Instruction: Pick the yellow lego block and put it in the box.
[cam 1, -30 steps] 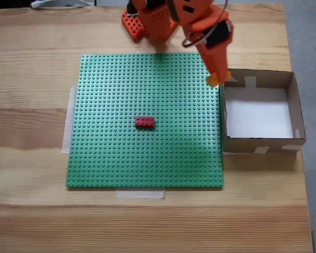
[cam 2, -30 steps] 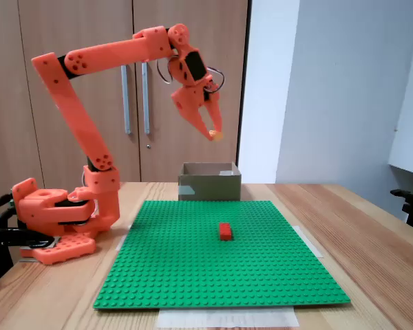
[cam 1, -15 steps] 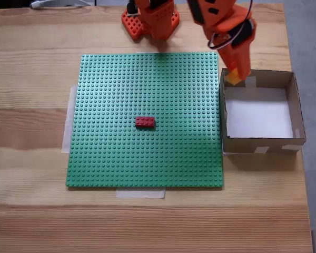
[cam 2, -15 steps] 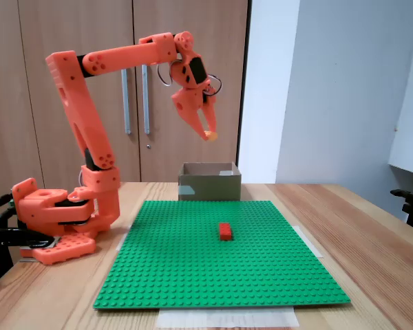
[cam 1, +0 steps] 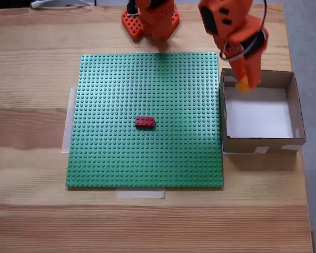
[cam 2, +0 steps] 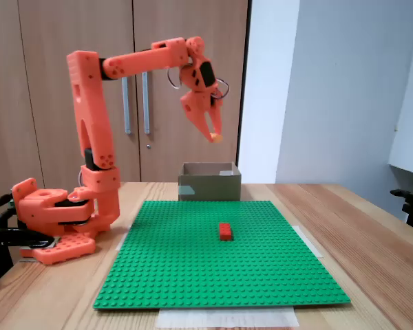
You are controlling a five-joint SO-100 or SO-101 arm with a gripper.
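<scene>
My orange gripper (cam 1: 246,84) (cam 2: 214,137) is shut on the yellow lego block (cam 1: 243,85) (cam 2: 216,137), whose yellow end pokes out at the fingertips. In a fixed view from above it hangs over the box's (cam 1: 292,103) upper-left corner. From the front fixed view the block is held high in the air, well above the cardboard box (cam 2: 208,184) at the back of the table.
A red brick (cam 1: 145,122) (cam 2: 225,231) lies near the middle of the green studded baseplate (cam 1: 110,158) (cam 2: 193,289). The arm's orange base (cam 1: 150,21) (cam 2: 51,220) stands beyond the plate's far edge. Bare wooden table surrounds the plate.
The arm has swung toward the box with the yellow block in its grip, going from over the baseplate's corner to over the box's near corner. The red brick has stayed put.
</scene>
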